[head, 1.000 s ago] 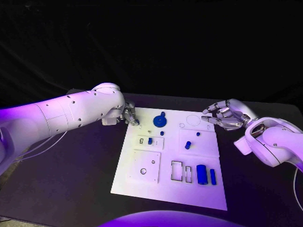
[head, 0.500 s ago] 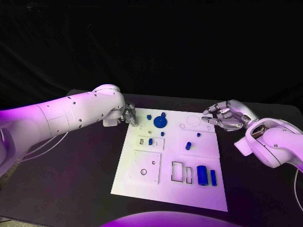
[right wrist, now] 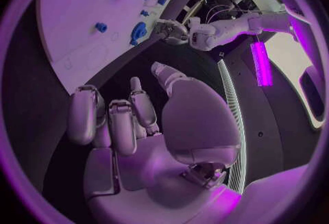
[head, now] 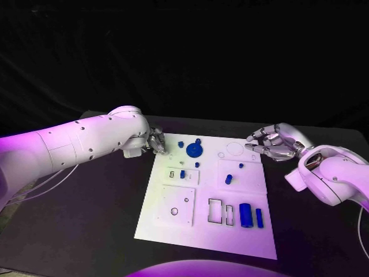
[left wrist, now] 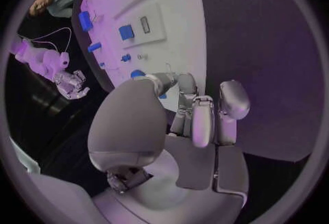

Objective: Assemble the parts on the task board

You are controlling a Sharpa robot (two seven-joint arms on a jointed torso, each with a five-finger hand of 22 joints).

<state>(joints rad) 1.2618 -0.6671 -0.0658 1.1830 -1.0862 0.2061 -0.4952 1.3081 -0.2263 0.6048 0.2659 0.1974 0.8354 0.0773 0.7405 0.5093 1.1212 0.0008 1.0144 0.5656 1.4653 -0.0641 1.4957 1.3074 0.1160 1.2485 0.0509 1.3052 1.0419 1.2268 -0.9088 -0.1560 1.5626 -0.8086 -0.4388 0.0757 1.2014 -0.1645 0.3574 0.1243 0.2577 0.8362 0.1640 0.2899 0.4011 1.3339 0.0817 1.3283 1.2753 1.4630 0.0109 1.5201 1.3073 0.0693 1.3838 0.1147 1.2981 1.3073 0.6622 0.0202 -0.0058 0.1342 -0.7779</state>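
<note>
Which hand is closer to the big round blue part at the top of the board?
Left. The left hand sits just off the board's edge beside the round blue part; the right hand hovers past the opposite edge, farther off.

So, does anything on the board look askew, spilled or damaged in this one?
Nothing stands out. The task board lies flat on the table, blue parts rest on it, and the left hand and right hand hover at its far corners.

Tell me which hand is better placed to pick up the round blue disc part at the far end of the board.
Left, probably. The left hand sits beside the round blue disc part at the white task board's far-left corner; the right hand hangs past the opposite edge, farther away.
</note>
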